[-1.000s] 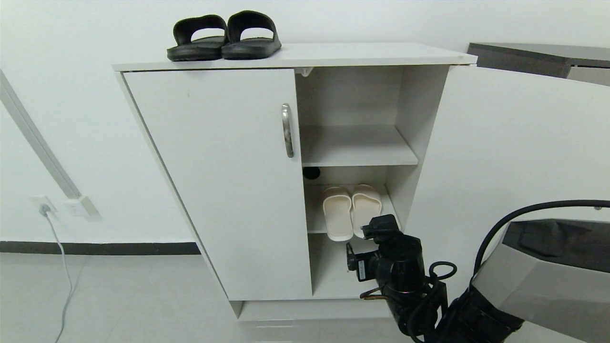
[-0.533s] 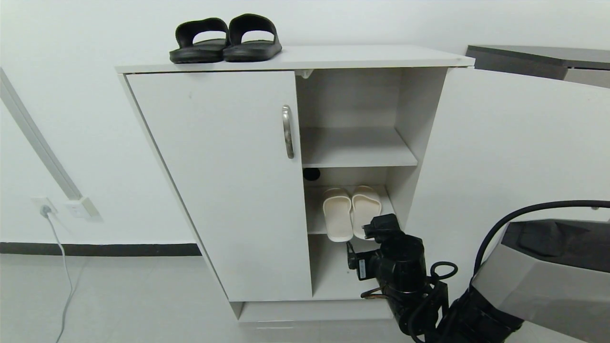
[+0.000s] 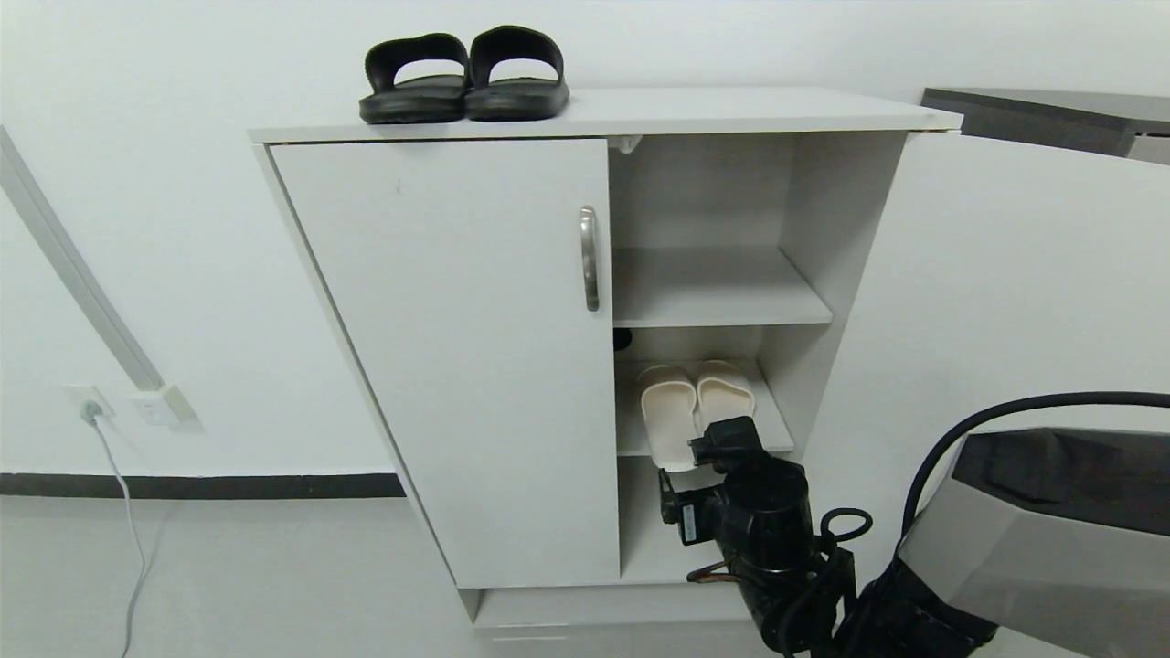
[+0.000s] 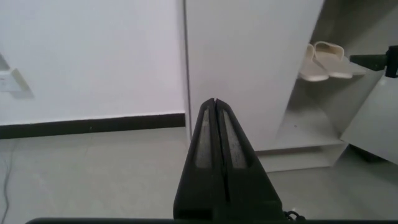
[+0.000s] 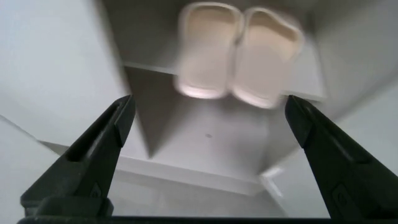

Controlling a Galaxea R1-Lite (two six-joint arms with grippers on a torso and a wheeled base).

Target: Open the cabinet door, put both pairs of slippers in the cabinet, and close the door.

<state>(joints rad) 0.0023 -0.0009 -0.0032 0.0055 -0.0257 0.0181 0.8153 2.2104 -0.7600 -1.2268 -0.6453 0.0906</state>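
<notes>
White slippers (image 3: 696,411) shelved; black slippers (image 3: 464,78) set on the cabinet (image 3: 731,108) top.
The white pair is laid side by side on the middle shelf (image 3: 779,431), beside the open right door (image 3: 1005,292). The right pincer (image 5: 209,104) is held wide open and empty just near of them; the left pincer (image 4: 214,104) is pressed shut, empty, before the closed left door (image 3: 457,366).

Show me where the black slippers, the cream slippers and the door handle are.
black slippers (image 3: 516,41), head view, strap of one slipper.
cream slippers (image 3: 670,413), head view, top of one slipper.
door handle (image 3: 590,259), head view, middle of the metal bar.
</notes>
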